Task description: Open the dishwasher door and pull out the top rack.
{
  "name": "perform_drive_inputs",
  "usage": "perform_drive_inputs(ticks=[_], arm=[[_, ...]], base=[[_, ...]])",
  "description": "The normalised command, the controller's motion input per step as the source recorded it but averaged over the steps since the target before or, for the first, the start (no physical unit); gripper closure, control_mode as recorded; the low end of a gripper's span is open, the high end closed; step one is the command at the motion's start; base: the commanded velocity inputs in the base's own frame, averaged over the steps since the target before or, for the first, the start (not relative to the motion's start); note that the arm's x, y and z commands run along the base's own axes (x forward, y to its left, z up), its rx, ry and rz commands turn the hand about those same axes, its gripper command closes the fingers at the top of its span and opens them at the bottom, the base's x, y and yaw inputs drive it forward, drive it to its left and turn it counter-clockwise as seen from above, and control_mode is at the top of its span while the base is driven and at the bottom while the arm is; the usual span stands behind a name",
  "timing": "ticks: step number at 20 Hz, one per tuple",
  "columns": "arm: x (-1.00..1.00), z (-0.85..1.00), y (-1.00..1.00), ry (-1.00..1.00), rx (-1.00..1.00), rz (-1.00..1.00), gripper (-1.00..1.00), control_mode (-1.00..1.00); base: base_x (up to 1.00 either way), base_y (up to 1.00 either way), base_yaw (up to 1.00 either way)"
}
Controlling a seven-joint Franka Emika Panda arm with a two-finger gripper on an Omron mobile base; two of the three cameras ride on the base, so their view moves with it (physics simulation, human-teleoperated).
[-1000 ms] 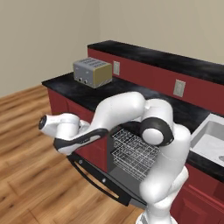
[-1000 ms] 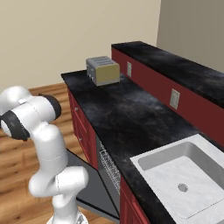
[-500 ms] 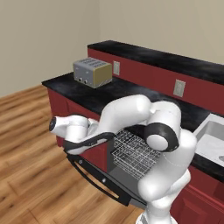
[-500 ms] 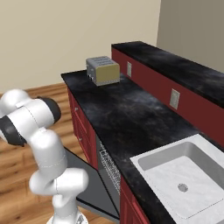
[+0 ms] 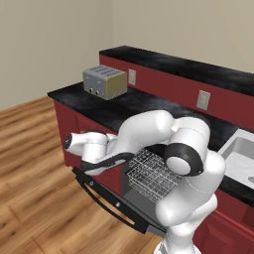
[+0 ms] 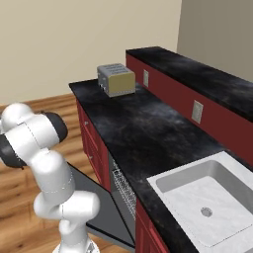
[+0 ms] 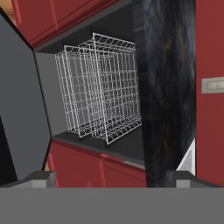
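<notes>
Black bench (image 6: pixel 148 133) overhangs the dishwasher bay. Dishwasher door (image 5: pixel 106 198) is dropped open, handle edge outermost. Top rack (image 7: pixel 103 109) sits inside the bay under the bench edge, straight ahead of the tool (image 7: pixel 111 177), fingers apart, empty. Judged: open room above the door for a straight reach in.

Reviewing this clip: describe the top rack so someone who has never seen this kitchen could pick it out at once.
Start at the long black stone counter on red cabinets. Below it, left of the white sink, a grey dishwasher door lies folded down. In the dark opening behind the door sits the top rack, a basket of thin silver wire mesh, the upper of two see-through grids among solid red fronts.
</notes>
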Motion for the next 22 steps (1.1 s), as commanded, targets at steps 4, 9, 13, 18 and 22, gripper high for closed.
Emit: perform_drive_inputs(ticks=[4, 9, 13, 18, 22], arm=[[0.16, -0.21, -0.24, 0.00, -0.03, 0.00, -1.00, -1.00], [0.20, -0.28, -0.24, 0.01, 0.00, 0.00, -1.00, -1.00], [0.24, -0.25, -0.26, 0.00, 0.00, 0.00, -1.00, -1.00], [0.24, -0.30, -0.27, 0.00, -0.01, 0.00, -1.00, -1.00], [0.18, -0.36, -0.24, 0.00, -0.01, 0.00, -1.00, -1.00]], base=[[0.00, 0.00, 0.00], [0.00, 0.00, 0.00], [0.00, 0.00, 0.00], [0.00, 0.00, 0.00], [0.00, 0.00, 0.00]])
